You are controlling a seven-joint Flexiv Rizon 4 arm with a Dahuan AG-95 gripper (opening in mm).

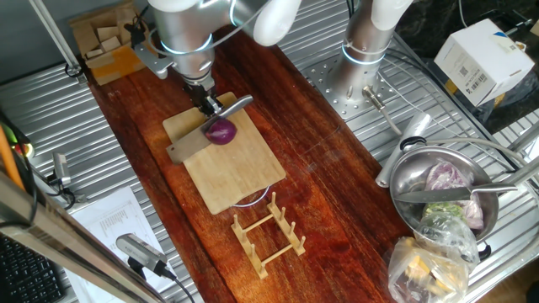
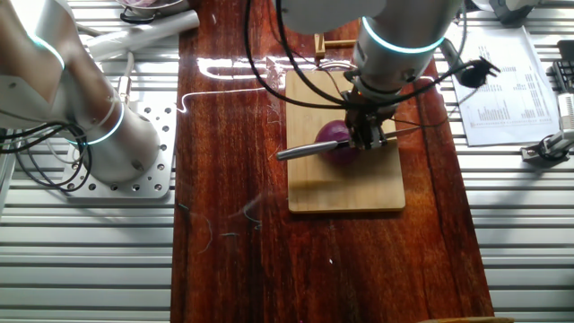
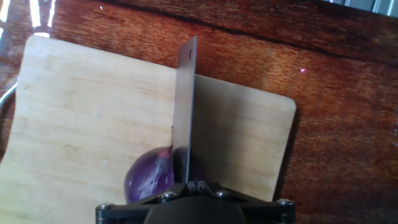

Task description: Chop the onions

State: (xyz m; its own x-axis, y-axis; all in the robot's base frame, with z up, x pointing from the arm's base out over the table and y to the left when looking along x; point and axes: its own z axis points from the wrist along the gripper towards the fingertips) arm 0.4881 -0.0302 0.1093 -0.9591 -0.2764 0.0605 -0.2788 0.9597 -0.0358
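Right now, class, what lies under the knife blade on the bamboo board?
The red onion sits under the knife blade, on the bamboo board. The blade hides the middle of the onion, so any cut there cannot be seen. The pincer holds the knife.

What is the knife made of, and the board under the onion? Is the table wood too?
The knife looks like metal: grey, smooth, thin. The board looks like pale bamboo or wood, matte, with fine straight grain. The table seems to be dark red-brown wood with a shiny varnish; light glares on it. The onion has glossy purple skin.
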